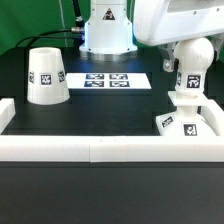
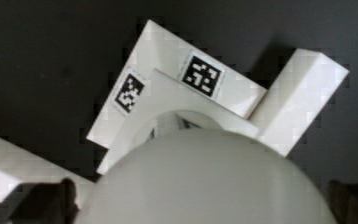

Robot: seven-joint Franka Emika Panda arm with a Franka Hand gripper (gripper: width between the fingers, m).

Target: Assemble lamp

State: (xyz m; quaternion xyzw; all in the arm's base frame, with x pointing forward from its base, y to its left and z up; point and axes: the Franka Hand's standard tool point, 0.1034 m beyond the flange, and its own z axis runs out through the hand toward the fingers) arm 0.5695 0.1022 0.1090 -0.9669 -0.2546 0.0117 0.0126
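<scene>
The arm stood over the corner of the black table on the exterior view's right. Its gripper pointed straight down, and the jaws were pinching the ball-shaped bulb from either side. In the wrist view the bulb's rounded white body filled the space between the two dark fingers, of which only the tips showed.

The bulb stood upright on the neck of the sloped-sided base. The base stood on the table, tucked just inside the corner formed by the white border walls, with its square tags facing outward.

The cone-shaped shade stood well apart on the exterior view's left, wide end down and three tags showing on its side. Between shade and arm, nearer the robot's pedestal, the marker board lay flat on the table.
</scene>
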